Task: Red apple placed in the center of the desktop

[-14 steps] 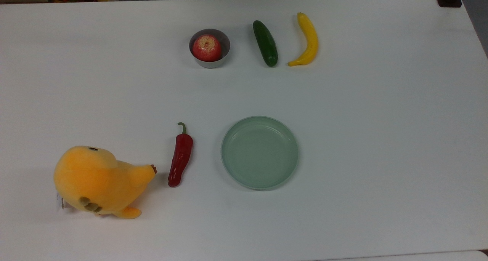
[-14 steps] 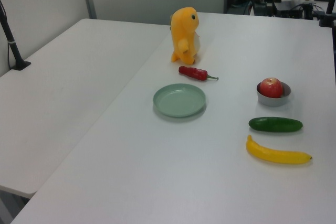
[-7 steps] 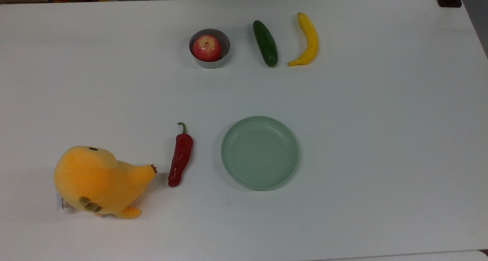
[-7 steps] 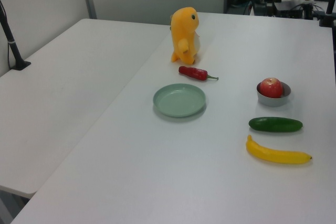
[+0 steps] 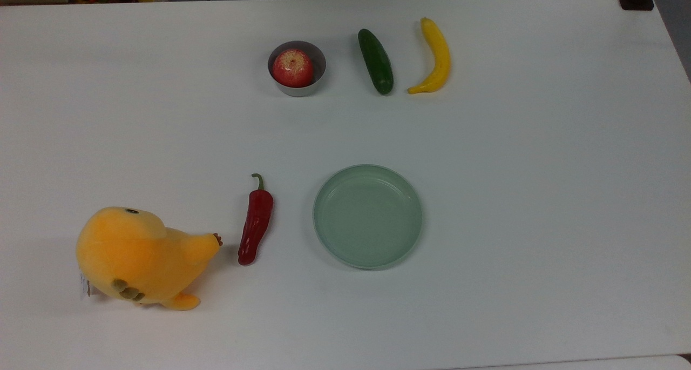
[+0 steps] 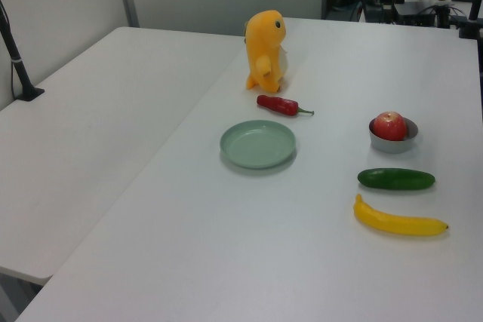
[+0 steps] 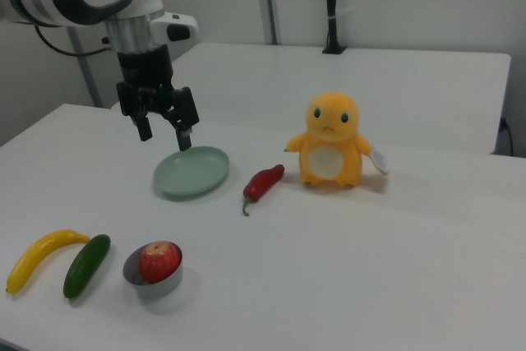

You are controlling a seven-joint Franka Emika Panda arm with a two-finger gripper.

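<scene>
The red apple (image 5: 292, 68) (image 6: 390, 126) (image 7: 159, 261) sits in a small grey metal bowl (image 5: 317, 62) (image 7: 136, 270) near the far edge of the white desktop (image 5: 540, 159) in the top view. In the right view, my gripper (image 7: 165, 134) hangs open in the air with nothing between its fingers, high above the desktop and well behind the bowl.
A green cucumber (image 5: 376, 61) and a yellow banana (image 5: 433, 55) lie beside the bowl. The green plate (image 5: 367, 215), a red chili pepper (image 5: 256, 221) and an orange plush toy (image 5: 139, 256) stand nearer the top view's bottom. A second table (image 6: 90, 111) adjoins.
</scene>
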